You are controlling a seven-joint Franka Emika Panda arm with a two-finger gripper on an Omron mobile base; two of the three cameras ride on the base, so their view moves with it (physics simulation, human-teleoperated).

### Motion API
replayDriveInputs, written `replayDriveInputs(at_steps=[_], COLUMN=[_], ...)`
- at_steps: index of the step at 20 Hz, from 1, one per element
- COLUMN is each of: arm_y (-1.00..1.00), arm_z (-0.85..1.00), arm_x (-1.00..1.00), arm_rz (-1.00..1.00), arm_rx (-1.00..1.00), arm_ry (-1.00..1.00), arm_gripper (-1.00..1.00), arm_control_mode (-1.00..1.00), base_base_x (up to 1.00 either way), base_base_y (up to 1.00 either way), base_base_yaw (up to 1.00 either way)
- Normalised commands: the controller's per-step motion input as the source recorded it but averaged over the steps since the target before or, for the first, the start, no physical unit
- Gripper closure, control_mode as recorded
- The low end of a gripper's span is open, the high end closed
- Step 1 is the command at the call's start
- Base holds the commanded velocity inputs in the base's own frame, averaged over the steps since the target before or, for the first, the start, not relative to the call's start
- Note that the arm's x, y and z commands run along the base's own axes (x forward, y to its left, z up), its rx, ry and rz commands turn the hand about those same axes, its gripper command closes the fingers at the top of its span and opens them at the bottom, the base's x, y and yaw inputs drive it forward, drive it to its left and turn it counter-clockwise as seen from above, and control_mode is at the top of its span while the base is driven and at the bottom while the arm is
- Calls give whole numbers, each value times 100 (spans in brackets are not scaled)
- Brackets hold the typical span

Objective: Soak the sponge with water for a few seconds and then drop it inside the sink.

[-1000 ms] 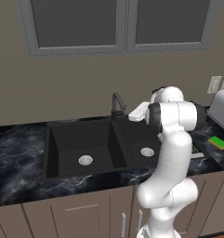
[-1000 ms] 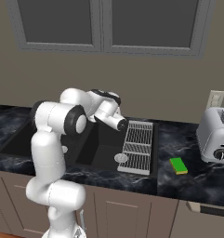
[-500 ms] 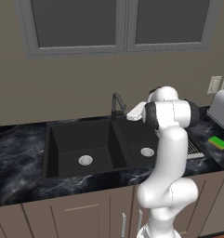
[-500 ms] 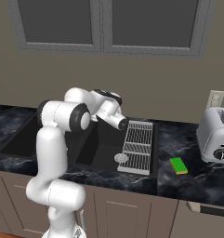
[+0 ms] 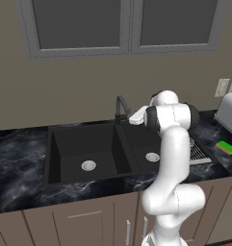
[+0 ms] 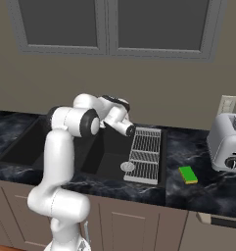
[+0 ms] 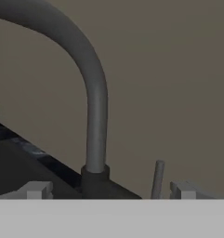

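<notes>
Green and yellow, the sponge (image 6: 188,174) lay on the dark marbled counter (image 6: 202,186) at the lower right of the right base view, between the wire drying rack (image 6: 145,154) and the toaster (image 6: 229,143); at the right edge of the left base view (image 5: 226,147), likewise untouched. Nothing picked up yet, no water seen running from the faucet (image 5: 121,106), nothing wet in the black sink (image 5: 69,149). So, by the look of it, whole task left: tap to open, sponge to fetch, soak, drop.

Gripper (image 7: 108,191) up close to the faucet at mid-frame, fingertips (image 7: 36,189) spread wide apart at the bottom of the hand view, empty between. Curved spout and its base straight ahead, thin lever (image 7: 157,179) just right of centre, apparently the next target. Sponge well apart from the gripper, off to the right beyond the rack.
</notes>
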Motion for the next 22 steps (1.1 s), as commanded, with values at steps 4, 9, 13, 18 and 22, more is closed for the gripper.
replayDriveInputs(at_steps=[4,9,13,18,22], arm_y=[0,0,0,5,2], arm_z=[-14,-16,-16,-18,-16], arm_x=[32,34,36,40,41], arm_rz=[0,0,0,0,0], arm_rx=[0,0,0,0,0], arm_ry=[0,0,0,2,4], arm_gripper=[-100,-100,-100,-100,-100], arm_control_mode=[-100,-100,-100,-100,-100], base_base_x=[0,0,0,0,0], base_base_y=[0,0,0,0,0], base_base_yaw=[0,0,0,0,0])
